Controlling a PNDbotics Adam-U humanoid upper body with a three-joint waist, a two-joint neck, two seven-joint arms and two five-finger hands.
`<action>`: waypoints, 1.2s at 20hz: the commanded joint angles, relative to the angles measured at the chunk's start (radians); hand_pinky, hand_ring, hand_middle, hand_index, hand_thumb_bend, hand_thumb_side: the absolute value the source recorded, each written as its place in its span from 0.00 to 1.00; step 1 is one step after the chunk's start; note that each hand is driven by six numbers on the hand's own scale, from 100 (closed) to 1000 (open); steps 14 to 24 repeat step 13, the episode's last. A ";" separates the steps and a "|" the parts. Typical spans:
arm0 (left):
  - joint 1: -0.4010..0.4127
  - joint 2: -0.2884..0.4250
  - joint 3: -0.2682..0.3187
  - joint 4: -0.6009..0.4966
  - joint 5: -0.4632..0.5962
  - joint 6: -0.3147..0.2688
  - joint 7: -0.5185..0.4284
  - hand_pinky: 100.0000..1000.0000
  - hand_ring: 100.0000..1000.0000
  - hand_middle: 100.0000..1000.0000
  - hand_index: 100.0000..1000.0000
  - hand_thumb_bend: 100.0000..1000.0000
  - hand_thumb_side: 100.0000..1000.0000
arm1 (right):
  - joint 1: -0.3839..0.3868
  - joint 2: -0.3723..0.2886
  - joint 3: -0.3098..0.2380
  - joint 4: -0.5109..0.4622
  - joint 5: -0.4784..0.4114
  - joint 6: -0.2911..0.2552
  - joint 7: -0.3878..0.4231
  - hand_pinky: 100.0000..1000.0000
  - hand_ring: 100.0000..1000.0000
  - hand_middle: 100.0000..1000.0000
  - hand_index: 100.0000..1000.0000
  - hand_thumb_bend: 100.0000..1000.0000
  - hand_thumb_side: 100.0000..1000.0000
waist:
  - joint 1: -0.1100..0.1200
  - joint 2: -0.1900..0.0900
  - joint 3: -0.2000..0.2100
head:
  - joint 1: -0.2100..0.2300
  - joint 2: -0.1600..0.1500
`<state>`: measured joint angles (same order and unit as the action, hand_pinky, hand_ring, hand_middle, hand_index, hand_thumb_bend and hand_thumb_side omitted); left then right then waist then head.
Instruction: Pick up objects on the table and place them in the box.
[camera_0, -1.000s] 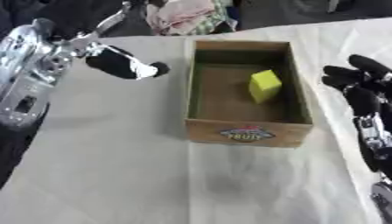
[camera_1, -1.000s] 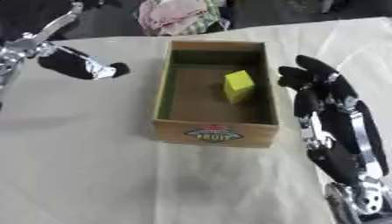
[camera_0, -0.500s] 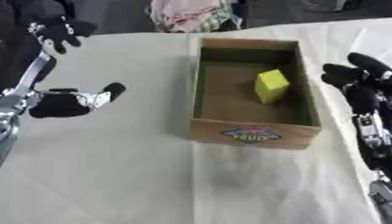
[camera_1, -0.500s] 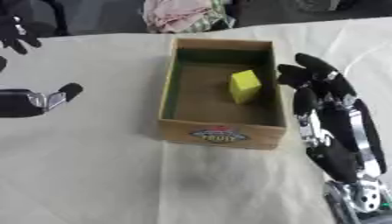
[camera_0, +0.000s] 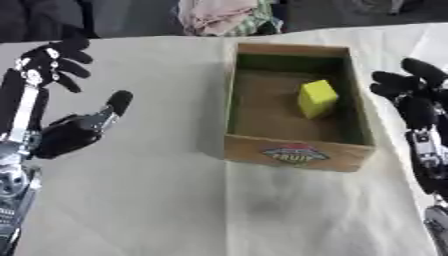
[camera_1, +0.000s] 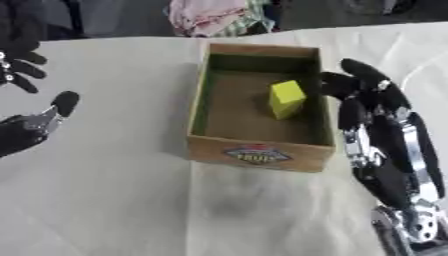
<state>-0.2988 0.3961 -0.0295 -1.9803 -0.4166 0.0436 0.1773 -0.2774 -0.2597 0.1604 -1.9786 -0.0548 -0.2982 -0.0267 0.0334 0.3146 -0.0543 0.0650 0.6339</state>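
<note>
An open cardboard box stands on the white-covered table, right of centre, with a label on its near wall. Inside it a yellow block lies toward the far right of the floor. My left hand hovers over the table's left side, well apart from the box, fingers spread and straight, holding nothing. At the box's right wall my right hand stays open, fingers pointing left toward it, also holding nothing.
A heap of pink and pale cloth lies past the table's far edge. The white table cover stretches wide in front of and left of the box. Dark shapes fill the far left corner.
My left hand has drawn back from beside the box's far left corner, moving left and nearer to me. The right hand and the yellow block have stayed put.
</note>
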 joint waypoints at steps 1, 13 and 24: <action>0.000 -0.013 0.011 -0.020 0.033 -0.005 0.023 0.41 0.54 0.57 0.80 0.50 0.55 | -0.009 -0.012 -0.006 -0.021 -0.003 -0.002 0.000 0.82 0.82 0.57 0.85 0.00 0.46 | -0.003 -0.018 0.002 | 0.014 0.018; 0.012 -0.050 0.003 -0.020 0.073 0.019 0.046 0.39 0.52 0.56 0.79 0.41 0.64 | -0.009 -0.012 -0.007 -0.021 -0.006 -0.001 -0.001 0.82 0.82 0.57 0.85 0.00 0.46 | -0.004 -0.019 0.010 | 0.031 0.057; 0.012 -0.050 0.003 -0.020 0.073 0.019 0.046 0.39 0.52 0.56 0.79 0.41 0.64 | -0.009 -0.012 -0.007 -0.021 -0.006 -0.001 -0.001 0.82 0.82 0.57 0.85 0.00 0.46 | -0.004 -0.019 0.010 | 0.031 0.057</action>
